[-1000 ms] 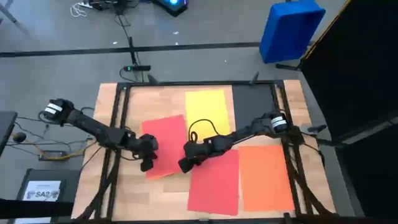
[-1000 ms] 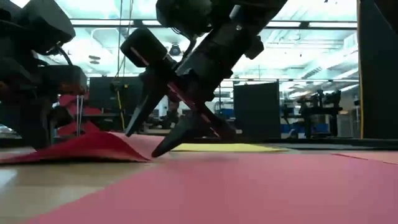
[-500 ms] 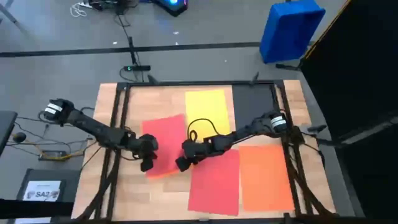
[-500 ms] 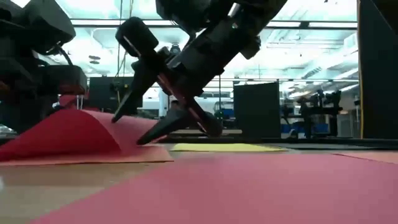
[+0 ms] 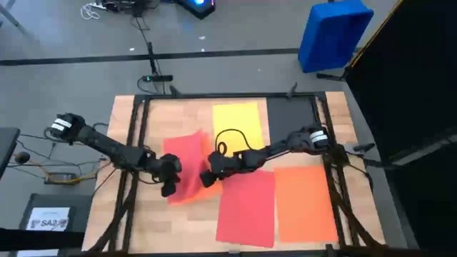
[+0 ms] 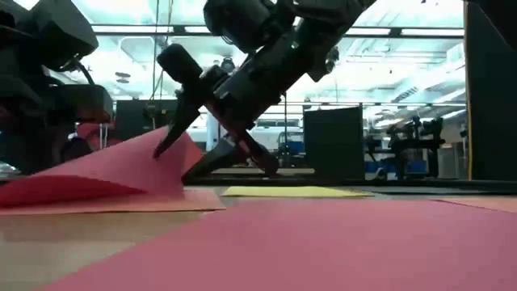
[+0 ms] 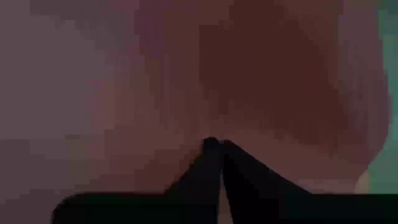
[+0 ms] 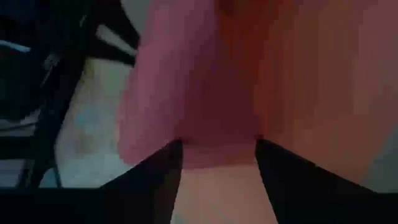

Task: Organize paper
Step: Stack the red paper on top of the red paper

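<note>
The left gripper point(image 5: 170, 187), fingers pressed together, pins the buckled red sheet point(image 5: 187, 153); the right gripper point(image 5: 207, 173), spread, lifts its free edge. This paper seems light, floppy, crease-prone: take it by an edge. Other sheets point(image 5: 246, 207) lie flat on the wooden table point(image 5: 121, 121); a lab, probably, lies beyond.

One camera looks straight down on the whole tabletop point(image 5: 193, 121) from high above. Another sits at tabletop level, looking across into the room. Each wrist camera faces down along its fingers, very close to the red sheet point(image 5: 187, 160), which all four views share.
</note>
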